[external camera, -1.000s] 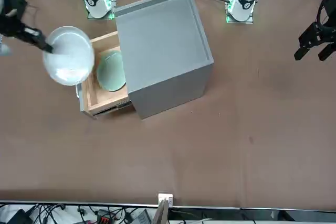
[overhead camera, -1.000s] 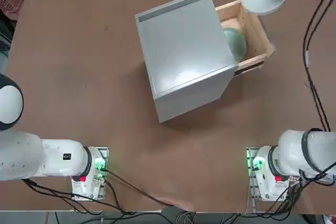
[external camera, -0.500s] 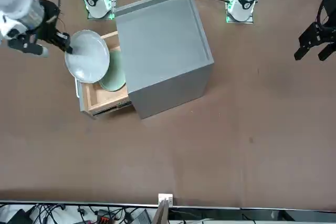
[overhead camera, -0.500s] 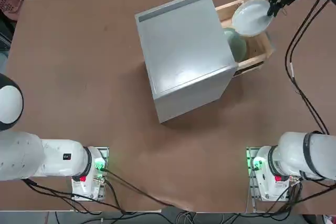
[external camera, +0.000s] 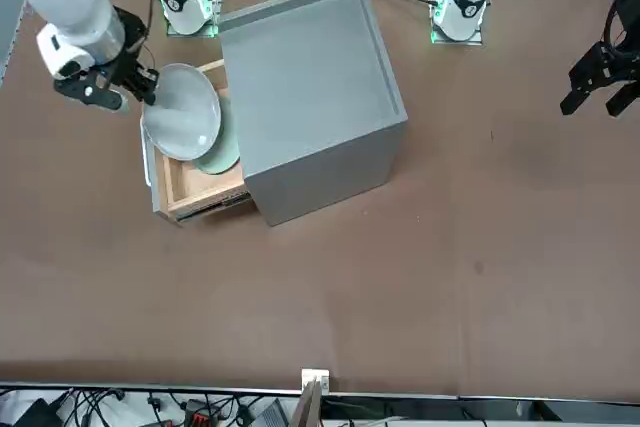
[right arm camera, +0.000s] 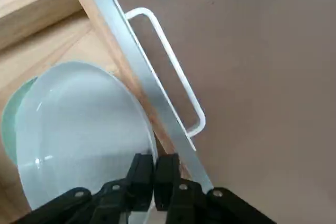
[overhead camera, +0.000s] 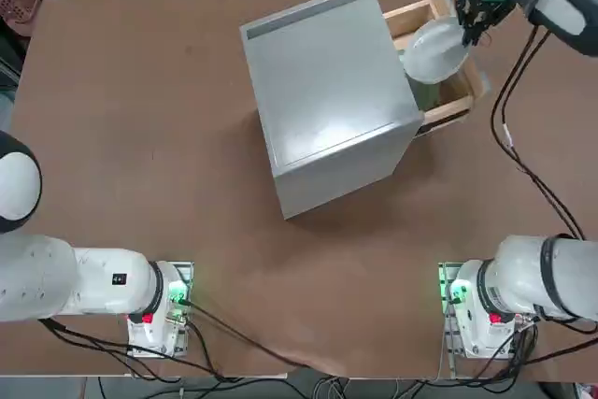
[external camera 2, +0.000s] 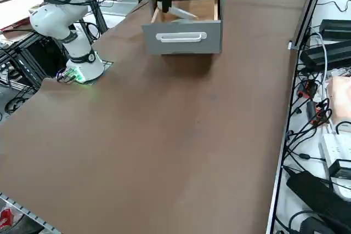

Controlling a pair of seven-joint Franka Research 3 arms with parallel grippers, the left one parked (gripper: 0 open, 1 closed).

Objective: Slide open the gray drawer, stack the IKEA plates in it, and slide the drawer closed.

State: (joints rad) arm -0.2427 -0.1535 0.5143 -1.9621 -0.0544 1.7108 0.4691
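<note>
Top view: a big matte gray box cabinet point(overhead camera: 327, 95) sits just above the middle of a brown table point(overhead camera: 140, 137), and its gray-fronted drawer with light wood sides point(overhead camera: 458, 91) stands pulled open at about two o'clock from it. A pale mint green round plate point(overhead camera: 425, 92) lies inside on the drawer floor. The right gripper point(overhead camera: 470, 18) hangs over the drawer's outer end, its two black fingers point(right arm camera: 142, 174) pinched on the rim of a pale gray-white round plate point(overhead camera: 432, 51), which is tilted over the green one, not yet resting on it. From the wrist camera, the held plate's edge sits very close to the drawer's gray front point(right arm camera: 142, 82) and white bar handle point(right arm camera: 168, 72). Lowering at this tilt risks catching that front, and releasing too high could make it land off-centre.
</note>
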